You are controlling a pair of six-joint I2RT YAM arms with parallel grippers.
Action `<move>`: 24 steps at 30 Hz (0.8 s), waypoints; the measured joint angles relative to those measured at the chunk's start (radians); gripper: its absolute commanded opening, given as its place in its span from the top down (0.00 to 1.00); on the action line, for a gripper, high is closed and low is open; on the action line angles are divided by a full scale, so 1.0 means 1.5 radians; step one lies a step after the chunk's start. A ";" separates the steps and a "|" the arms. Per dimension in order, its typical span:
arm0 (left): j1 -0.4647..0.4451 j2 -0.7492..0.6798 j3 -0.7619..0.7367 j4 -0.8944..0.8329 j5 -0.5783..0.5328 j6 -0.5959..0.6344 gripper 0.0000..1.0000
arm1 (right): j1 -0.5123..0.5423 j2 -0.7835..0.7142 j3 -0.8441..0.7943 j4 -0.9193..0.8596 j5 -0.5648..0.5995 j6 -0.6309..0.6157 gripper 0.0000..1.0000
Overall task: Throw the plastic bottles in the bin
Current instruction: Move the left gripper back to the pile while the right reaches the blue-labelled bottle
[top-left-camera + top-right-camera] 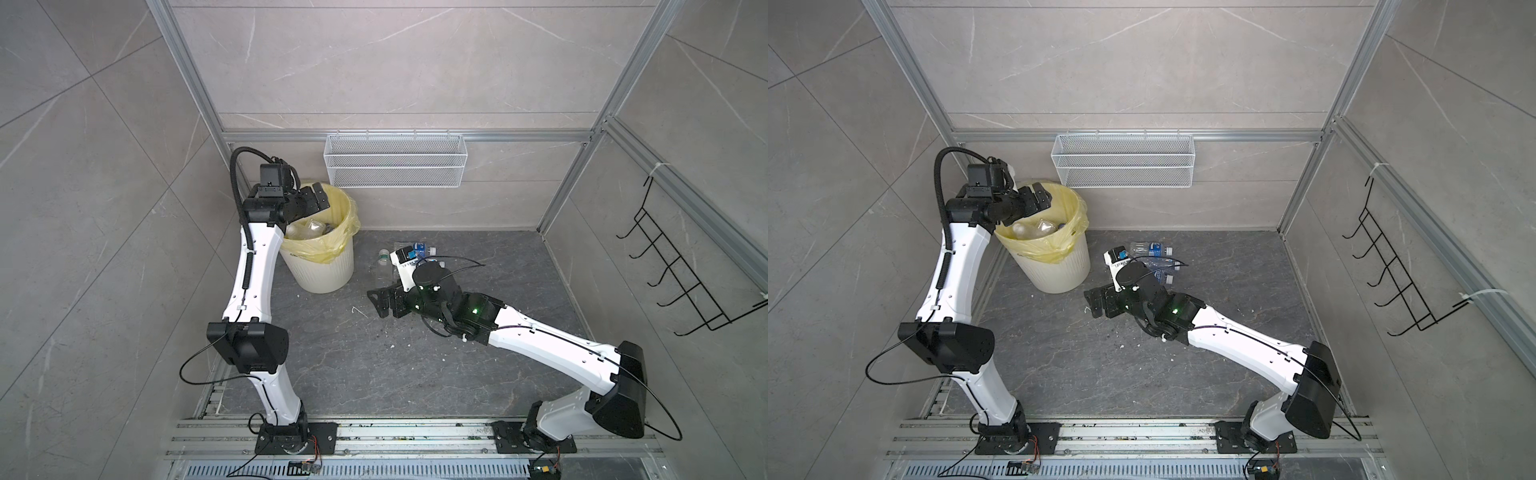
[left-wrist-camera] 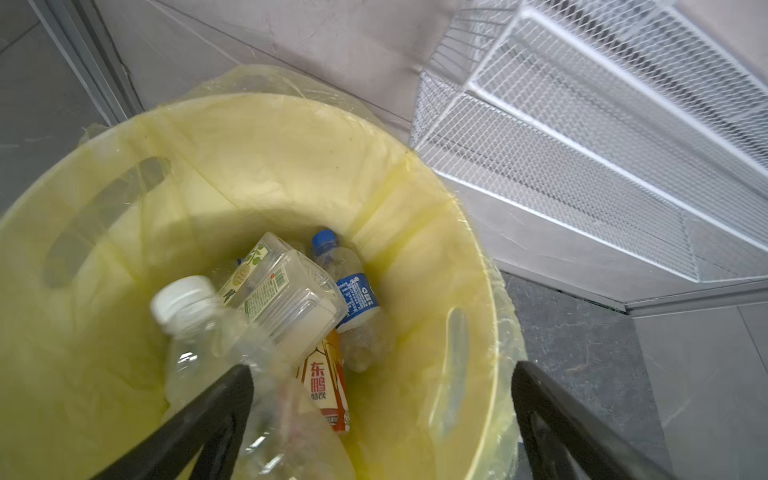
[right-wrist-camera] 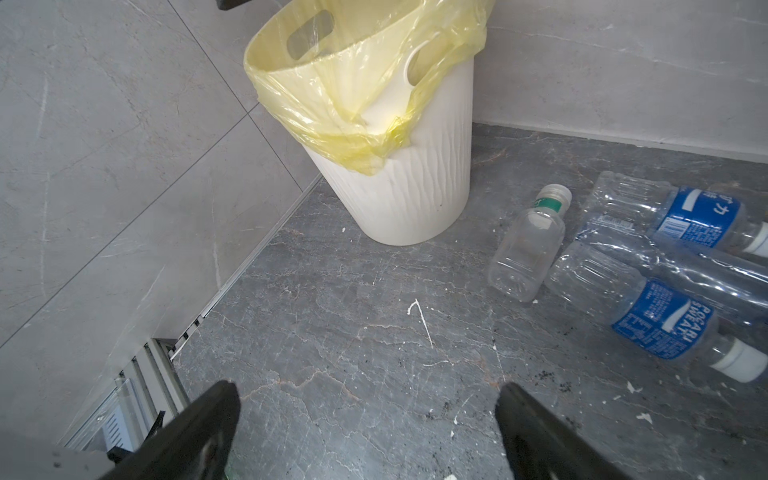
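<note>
Shows the bin (image 1: 320,270), a cream bucket lined with a yellow bag (image 1: 351,218), in the back left corner of the floor (image 1: 332,365). Shows the left gripper (image 2: 380,378) spread wide above it, gripping nothing, with binned bottles (image 2: 266,299) piled inside. Shows the right gripper (image 3: 368,390) wide open and empty, low over mid-floor, near a few loose bottles (image 3: 648,320) lying toward the back edge.

1. "POCARI SWEAT", white letters on the blue label of a clear crumpled plastic bottle with a white cap (image 3: 660,322), lower right of the right wrist view.
2. Red characters "东鹏" on a white and orange-red drink carton lying in the round yellow-lined bin (image 2: 270,166), lower middle of the left wrist view.
3. A recycling sign on the blue label of a blue-capped clear bottle (image 2: 353,291) in the same bin; its small print is too fine to read.
4. A white character like "カ" on the blue label of a second clear crumpled bottle (image 3: 698,218), right edge of the right wrist view.
</note>
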 measured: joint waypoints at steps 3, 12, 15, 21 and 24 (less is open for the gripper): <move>-0.014 -0.050 -0.032 0.023 0.010 0.000 0.00 | 0.000 0.000 0.000 -0.003 0.023 0.000 0.00; -0.137 -0.170 -0.151 0.103 -0.011 0.021 0.00 | -0.038 0.006 0.002 -0.044 0.111 0.001 0.00; -0.193 -0.198 -0.227 0.128 -0.023 0.027 0.00 | -0.092 0.015 0.002 -0.058 0.111 0.016 0.00; -0.276 -0.214 -0.382 0.176 -0.033 0.031 0.00 | -0.238 0.066 0.004 -0.071 0.074 0.052 0.00; -0.298 -0.215 -0.457 0.204 -0.036 0.032 0.00 | -0.283 0.119 0.019 -0.084 0.045 0.062 0.00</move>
